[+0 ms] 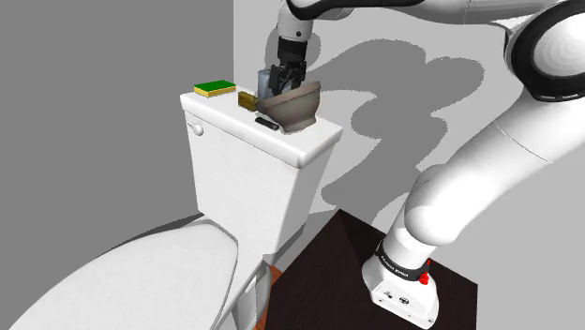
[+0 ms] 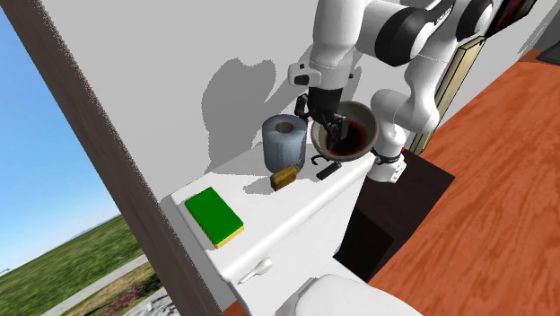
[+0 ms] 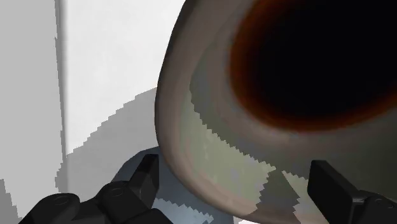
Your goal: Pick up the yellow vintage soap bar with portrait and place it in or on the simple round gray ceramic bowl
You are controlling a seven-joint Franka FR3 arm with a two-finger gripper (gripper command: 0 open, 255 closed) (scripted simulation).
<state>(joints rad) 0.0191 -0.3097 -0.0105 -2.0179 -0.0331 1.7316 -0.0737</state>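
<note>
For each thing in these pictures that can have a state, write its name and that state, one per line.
gripper: open, empty, at the bowl.
soap bar: lying on the tank lid, not held, outside the bowl.
bowl: seems tilted, holds no soap.
toilet roll: upright.
sponge: lying flat.
toilet seat lid: down.

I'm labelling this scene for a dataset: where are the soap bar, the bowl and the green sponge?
soap bar (image 2: 285,177), second exterior view, on its top face.
bowl (image 1: 298,112), shoulder view, on its outer wall.
green sponge (image 2: 214,214), second exterior view, on its green top.
</note>
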